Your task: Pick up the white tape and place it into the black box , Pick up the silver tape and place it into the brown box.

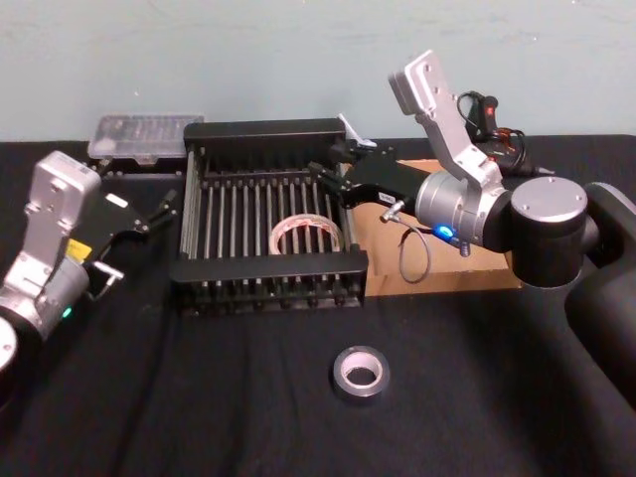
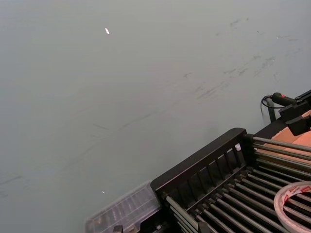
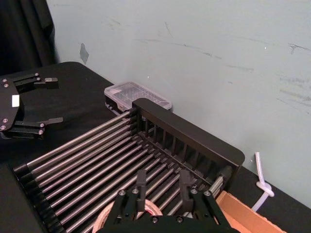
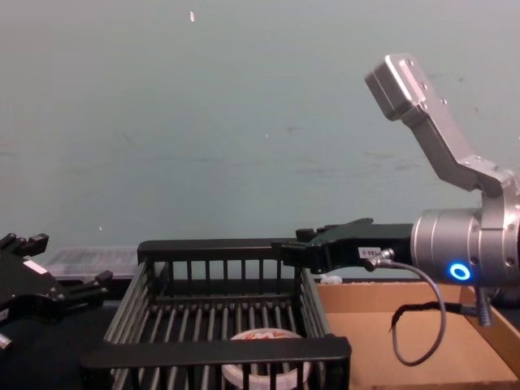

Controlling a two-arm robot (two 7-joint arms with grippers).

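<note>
white tape lying flat on the slatted bottom of the black box, toward the box's front right part; reddish marks visible on the top face. seen again low in the chest view behind the near rim, and at the edges of both wrist views. not gripped by anything.

silver tape flat on the black bench, in front of the black box and well apart from it, pale centre up. untouched.

brown box just beside the black box on its right, walls touching or nearly so; cannot tell which. tan floor largely covered by the right arm in the head view; bare floor visible in the chest view.

right claw held above the black box's right rear part, over the slats, higher than the white tape. fingers spread apart, nothing between them. arm body reaching in across the brown box.

left claw just beside the black box's left wall, outside it. fingers spread wide, pinching nothing. left arm low at the left bench edge.

clear plastic case on the bench behind the black box's left rear corner. pale green wall behind the bench.
</note>
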